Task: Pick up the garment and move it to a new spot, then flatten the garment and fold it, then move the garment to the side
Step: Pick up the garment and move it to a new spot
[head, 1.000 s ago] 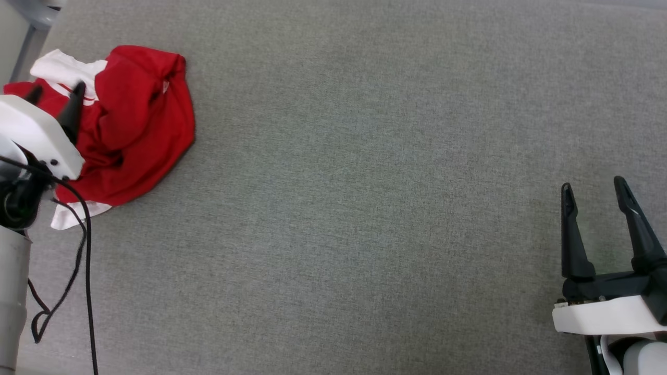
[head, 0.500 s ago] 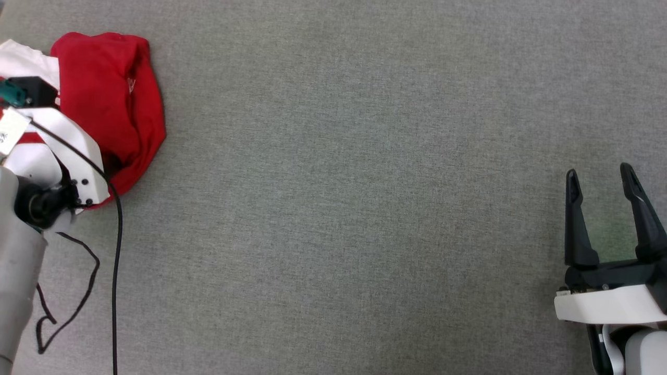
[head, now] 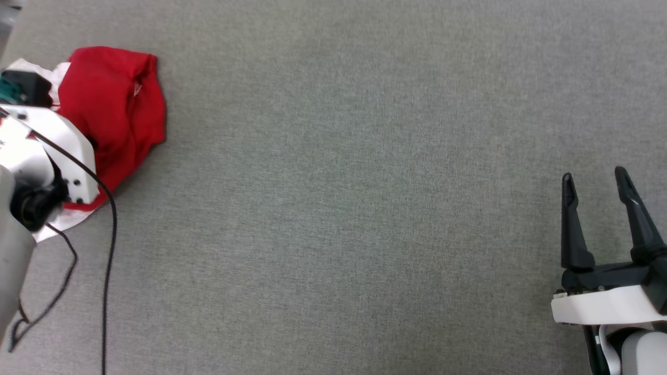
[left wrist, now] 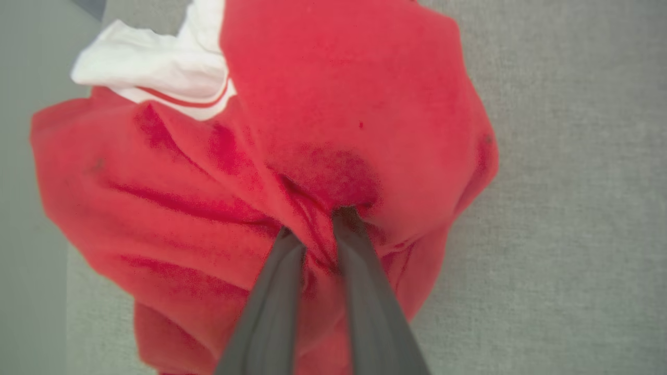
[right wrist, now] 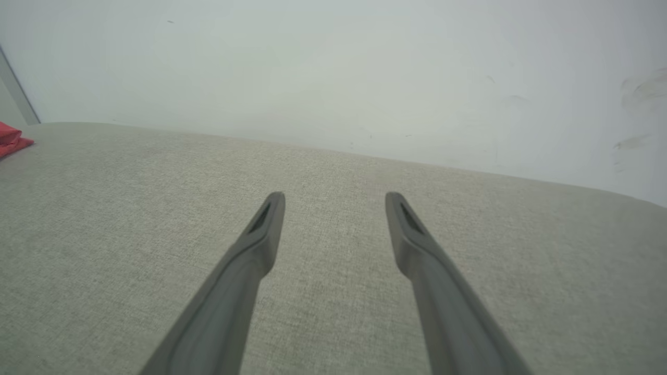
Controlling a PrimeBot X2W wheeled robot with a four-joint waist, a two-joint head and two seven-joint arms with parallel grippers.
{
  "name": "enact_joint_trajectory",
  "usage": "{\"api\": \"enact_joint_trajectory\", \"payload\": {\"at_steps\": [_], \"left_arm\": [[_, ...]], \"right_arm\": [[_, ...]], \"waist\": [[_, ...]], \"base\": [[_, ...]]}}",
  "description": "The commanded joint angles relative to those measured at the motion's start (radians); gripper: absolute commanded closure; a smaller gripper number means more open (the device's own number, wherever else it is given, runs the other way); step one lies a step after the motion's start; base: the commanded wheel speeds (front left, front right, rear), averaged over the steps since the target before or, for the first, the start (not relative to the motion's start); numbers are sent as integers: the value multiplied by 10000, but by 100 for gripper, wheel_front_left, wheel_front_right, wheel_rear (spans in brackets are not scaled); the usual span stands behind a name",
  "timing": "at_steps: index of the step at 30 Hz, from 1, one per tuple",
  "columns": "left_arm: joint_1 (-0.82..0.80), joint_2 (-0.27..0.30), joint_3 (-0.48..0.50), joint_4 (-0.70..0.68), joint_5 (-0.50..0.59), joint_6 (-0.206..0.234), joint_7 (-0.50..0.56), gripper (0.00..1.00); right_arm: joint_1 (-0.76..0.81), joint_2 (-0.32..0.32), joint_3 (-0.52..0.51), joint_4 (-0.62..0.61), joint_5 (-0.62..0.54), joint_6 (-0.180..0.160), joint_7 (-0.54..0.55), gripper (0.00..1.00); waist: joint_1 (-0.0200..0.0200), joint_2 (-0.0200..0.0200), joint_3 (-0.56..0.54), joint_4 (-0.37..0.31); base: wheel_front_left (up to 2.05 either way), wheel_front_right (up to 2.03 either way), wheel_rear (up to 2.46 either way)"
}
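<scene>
Upper left: our left gripper (left wrist: 316,228) pinches the garment (head: 112,104), black cable (head: 110,250) trailing below. Lower right: our right gripper (head: 593,174) stands wide over the grey surface (head: 338,208).

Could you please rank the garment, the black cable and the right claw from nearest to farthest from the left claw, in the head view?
1. The garment: far left, a fold pinched in the left claw.
2. The black cable: lower left, hanging below the left arm.
3. The right claw: lower right, far across the grey surface.
</scene>
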Motion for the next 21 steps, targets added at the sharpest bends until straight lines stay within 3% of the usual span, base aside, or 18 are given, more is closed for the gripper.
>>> {"api": "enact_joint_trajectory", "payload": {"at_steps": [1,11,21], "left_arm": [[-217,109,-94,-34,78,4,-290,100],[-921,446,-1074,-1284,798,3,-1930,100],[-1258,-210,-1734,-3433,1383,150,-1994,100]], "right_arm": [[102,17,41,53,94,-7,-24,0],[584,19,187,301,540,-7,-24,0],[671,20,153,356,851,-7,-24,0]], "waist": [[-1,0,-329,88],[-1,0,-1757,-22],[-1,0,-2133,-790]], "base": [[0,0,0],[0,0,0],[0,0,0]]}}
